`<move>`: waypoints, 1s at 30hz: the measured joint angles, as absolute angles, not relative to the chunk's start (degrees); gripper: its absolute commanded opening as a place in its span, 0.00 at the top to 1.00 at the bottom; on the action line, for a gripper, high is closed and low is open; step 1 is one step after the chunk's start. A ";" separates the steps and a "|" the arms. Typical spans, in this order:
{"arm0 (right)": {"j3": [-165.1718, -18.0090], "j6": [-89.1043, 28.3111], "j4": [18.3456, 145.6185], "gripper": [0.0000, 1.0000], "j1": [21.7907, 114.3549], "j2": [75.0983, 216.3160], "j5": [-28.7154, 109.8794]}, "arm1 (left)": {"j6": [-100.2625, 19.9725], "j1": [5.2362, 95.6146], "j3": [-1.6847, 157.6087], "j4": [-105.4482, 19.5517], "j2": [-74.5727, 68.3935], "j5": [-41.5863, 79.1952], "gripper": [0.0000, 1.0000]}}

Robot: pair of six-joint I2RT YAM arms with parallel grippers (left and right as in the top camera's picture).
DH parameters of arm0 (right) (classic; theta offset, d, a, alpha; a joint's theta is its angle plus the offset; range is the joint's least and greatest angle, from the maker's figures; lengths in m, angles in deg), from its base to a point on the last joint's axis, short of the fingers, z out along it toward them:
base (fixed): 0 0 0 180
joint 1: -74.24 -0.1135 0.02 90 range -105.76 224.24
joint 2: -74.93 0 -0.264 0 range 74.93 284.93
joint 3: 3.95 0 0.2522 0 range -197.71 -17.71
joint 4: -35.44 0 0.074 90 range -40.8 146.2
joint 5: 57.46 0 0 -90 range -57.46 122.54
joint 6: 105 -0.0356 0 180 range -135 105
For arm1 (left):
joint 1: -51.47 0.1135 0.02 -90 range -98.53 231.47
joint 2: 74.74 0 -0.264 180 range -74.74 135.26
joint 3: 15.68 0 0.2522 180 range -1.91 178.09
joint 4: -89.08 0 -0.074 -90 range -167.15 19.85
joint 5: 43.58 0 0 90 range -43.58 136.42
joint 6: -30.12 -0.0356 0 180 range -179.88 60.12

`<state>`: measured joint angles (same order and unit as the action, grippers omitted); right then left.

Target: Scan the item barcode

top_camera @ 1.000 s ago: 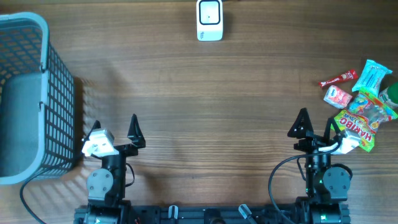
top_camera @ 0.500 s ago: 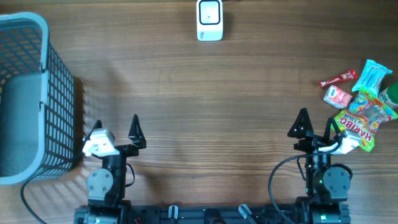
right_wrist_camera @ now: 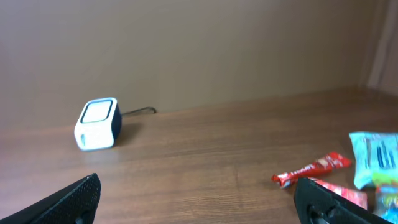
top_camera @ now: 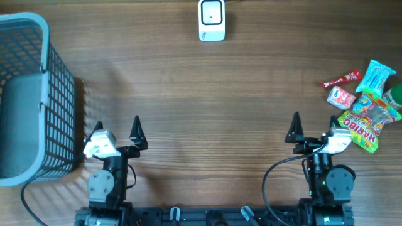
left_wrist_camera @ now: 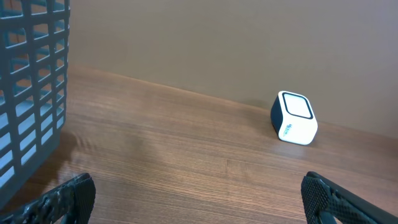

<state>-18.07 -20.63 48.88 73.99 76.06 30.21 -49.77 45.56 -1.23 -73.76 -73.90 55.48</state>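
The left jaws and the right jaws both stand released and empty over the near edge of the counter (top_camera: 207, 107). The snack packets (top_camera: 363, 107) lie clustered at the counter's right edge, just beside the right jaws. The scanner (top_camera: 211, 20) sits at far centre, and the basket (top_camera: 59, 107) stands at the left.

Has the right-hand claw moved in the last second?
Yes. The right gripper has swung slightly left, away from the candy pile, which stayed put.
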 measured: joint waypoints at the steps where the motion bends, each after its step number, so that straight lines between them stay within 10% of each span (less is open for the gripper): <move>1: -18.07 -19.32 48.88 0.00 73.99 76.06 30.74 | -49.77 45.56 -1.23 -73.76 -73.90 55.50 0.00; 30: -18.07 -11.64 48.97 0.00 73.99 76.04 32.13 | -49.77 45.54 -1.23 -73.76 -73.90 55.48 0.00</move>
<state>-18.07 -11.64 48.97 73.99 76.04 32.13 -49.77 45.54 -1.23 -73.76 -73.90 55.48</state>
